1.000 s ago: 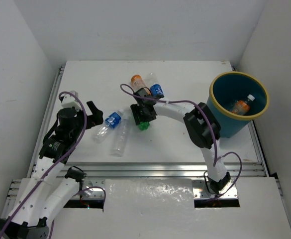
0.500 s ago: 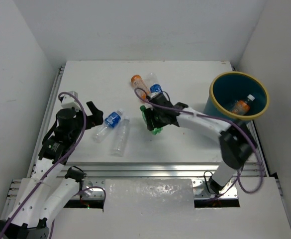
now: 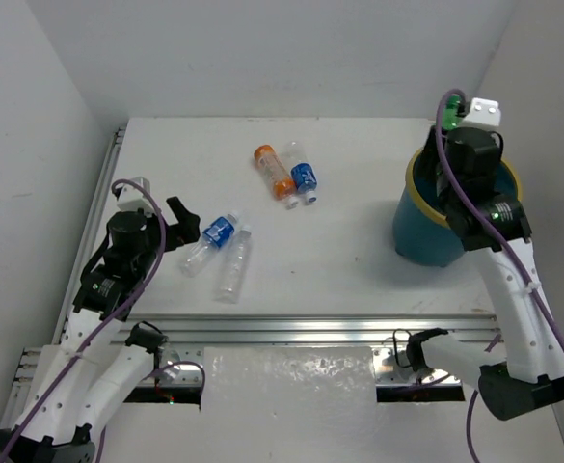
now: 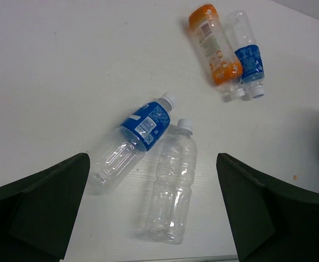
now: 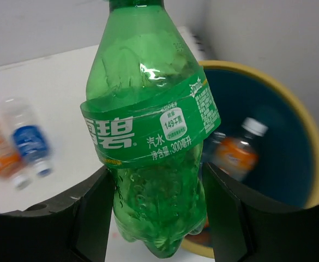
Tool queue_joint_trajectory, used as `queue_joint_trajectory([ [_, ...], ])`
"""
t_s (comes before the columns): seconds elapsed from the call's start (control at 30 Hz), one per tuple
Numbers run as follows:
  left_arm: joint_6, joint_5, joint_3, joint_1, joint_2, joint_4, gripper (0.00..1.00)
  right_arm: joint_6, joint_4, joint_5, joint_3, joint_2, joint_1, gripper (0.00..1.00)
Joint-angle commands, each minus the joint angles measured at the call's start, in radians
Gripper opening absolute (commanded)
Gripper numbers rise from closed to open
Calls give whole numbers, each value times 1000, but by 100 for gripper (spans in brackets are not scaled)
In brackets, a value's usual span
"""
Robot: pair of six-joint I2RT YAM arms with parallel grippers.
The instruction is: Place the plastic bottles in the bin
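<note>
**Right gripper** [image 5: 159,215]: closed across the lower body of the green bottle [image 5: 148,125], one finger on each side. It is raised off the table [image 3: 359,251] at the far rim of the bin [image 3: 412,183]. Whether the bottle hangs wholly over the opening cannot be told.

**Green bottle:** thin-walled plastic and seemingly empty, so judged very light. It would dent under a hard squeeze, and the smooth skin and glossy label are likely slippery. The ribbed lower body, where it is held now, looks the stiffest place to hold.

**Bin:** dark teal with a yellow rim, standing at the right of the table. The right wrist view shows one orange bottle [image 5: 233,155] with a white cap lying inside; parts of other items are visible in it.

**Left gripper** [image 3: 183,220]: jaws spread wide and holding nothing, poised above the left pair of bottles.

**On the table, all lying on their sides:**
- Left pair, touching near their caps: blue-labelled bottle [image 4: 132,144] and plain clear bottle [image 4: 173,188].
- Centre pair, side by side: second orange bottle [image 4: 214,46] and second blue-labelled bottle [image 4: 246,52].

All four look equally light and prone to roll. Each is best taken across the mid-body.
</note>
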Motion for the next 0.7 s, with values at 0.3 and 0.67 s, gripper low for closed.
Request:
queue_joint_trajectory([
  [0.3,8,6,0,-13,-31,41,100,-24,-95,152,48,54,-152,30],
  [0.67,14,49,15,-24,140,29,100,-27,-186,136,149,110,-153,99],
])
